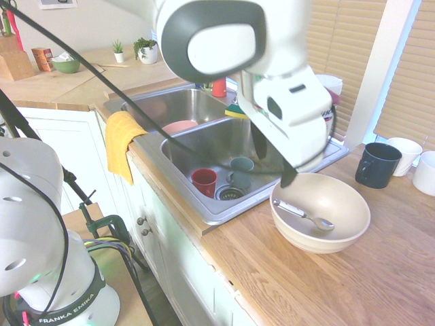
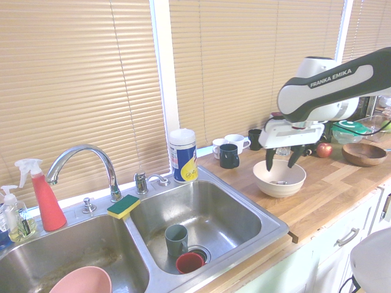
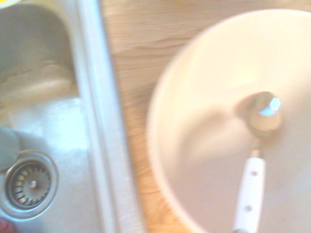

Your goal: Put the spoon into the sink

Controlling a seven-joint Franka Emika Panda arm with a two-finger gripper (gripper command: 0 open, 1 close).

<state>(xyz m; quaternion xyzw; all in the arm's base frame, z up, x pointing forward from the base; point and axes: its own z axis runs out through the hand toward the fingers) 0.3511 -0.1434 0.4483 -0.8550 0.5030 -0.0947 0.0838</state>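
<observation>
The spoon (image 1: pixel 304 214) has a white handle and a shiny silver bowl, and it lies inside the big beige bowl (image 1: pixel 319 241) on the wooden counter just right of the sink (image 1: pixel 224 210). My gripper (image 2: pixel 281 162) hangs open right above the beige bowl (image 2: pixel 279 183), one dark finger to each side over the rim, holding nothing. In the second exterior view the spoon (image 2: pixel 281 182) barely shows at the bowl's bottom. The wrist view looks down on the spoon (image 3: pixel 252 184), the beige bowl (image 3: pixel 204 73) and the sink's rim (image 3: pixel 92 97) with its drain (image 3: pixel 30 183).
A red cup (image 1: pixel 204 180) and a grey-green cup (image 1: pixel 240 169) stand by the drain in the near basin. A pink bowl (image 1: pixel 180 127) sits in the other basin. A yellow cloth (image 1: pixel 121 141) hangs over the sink's edge. Mugs (image 1: pixel 377 164) stand behind the beige bowl.
</observation>
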